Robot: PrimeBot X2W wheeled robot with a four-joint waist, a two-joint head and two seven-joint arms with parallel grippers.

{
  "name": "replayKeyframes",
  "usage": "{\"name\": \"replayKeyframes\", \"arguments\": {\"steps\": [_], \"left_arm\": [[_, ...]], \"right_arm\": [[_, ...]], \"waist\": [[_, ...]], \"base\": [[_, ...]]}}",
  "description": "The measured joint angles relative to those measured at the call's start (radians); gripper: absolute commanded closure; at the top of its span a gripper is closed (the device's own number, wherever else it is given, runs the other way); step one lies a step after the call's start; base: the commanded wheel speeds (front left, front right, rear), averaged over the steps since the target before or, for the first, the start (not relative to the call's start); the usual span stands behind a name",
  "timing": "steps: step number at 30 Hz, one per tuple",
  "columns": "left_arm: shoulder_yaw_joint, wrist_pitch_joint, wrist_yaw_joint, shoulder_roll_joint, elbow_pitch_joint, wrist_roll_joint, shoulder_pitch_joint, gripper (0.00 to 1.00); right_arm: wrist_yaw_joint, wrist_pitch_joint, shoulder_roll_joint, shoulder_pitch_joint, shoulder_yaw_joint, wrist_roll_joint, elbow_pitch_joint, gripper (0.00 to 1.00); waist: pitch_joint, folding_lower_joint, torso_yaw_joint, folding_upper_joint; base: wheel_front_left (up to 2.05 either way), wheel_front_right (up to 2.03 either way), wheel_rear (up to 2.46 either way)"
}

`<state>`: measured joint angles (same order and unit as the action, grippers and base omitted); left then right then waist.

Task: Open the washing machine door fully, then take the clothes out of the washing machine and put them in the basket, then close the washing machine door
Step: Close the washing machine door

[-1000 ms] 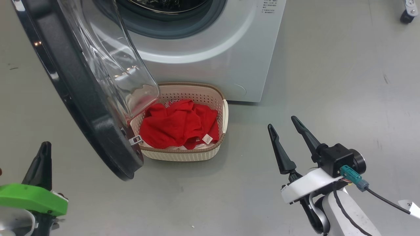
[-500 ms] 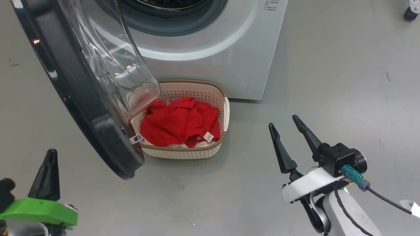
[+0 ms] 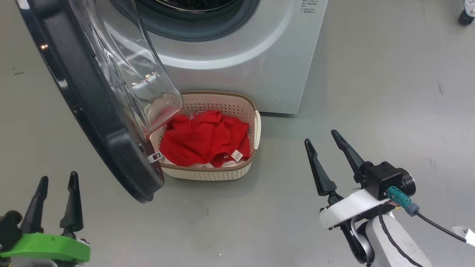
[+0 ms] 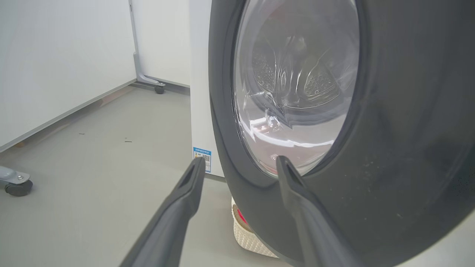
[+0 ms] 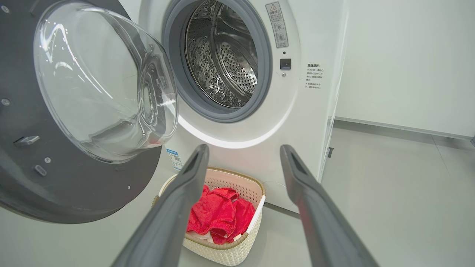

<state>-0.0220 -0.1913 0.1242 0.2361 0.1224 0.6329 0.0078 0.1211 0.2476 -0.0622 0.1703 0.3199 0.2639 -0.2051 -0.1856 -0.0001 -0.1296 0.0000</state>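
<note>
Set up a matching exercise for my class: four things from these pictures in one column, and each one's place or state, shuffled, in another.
Things: 1 door; 2 clothes; 3 drum; 4 left gripper.
States: A bare steel inside; B lying in the basket; C swung open; D fingers apart, holding nothing.
Pairs: 1-C; 2-B; 3-A; 4-D.

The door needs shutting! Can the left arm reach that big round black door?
Probably yes: the open left gripper faces the round black-rimmed glass washing machine door, with nothing in between.
</note>
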Motion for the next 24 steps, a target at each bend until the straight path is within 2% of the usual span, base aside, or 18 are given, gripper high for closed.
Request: {"name": "replayKeyframes", "arguments": {"steps": [23, 24], "left_arm": [[-0.061, -0.041, 0.000, 0.041, 0.083, 0.002, -0.013, 0.00], [-0.064, -0.044, 0.000, 0.042, 0.086, 0.009, -0.014, 0.21]], "right_arm": [[0.000, 0.000, 0.001, -0.001, -0.001, 0.000, -0.001, 0.00], [0.000, 0.000, 0.001, -0.001, -0.001, 0.000, -0.001, 0.00]], "waist": [[0.011, 0.0001, 0.000, 0.0000], [0.012, 0.0001, 0.000, 0.0000]], "base": [[0.00, 0.00, 0.00], [0.00, 0.00, 0.00]]}}
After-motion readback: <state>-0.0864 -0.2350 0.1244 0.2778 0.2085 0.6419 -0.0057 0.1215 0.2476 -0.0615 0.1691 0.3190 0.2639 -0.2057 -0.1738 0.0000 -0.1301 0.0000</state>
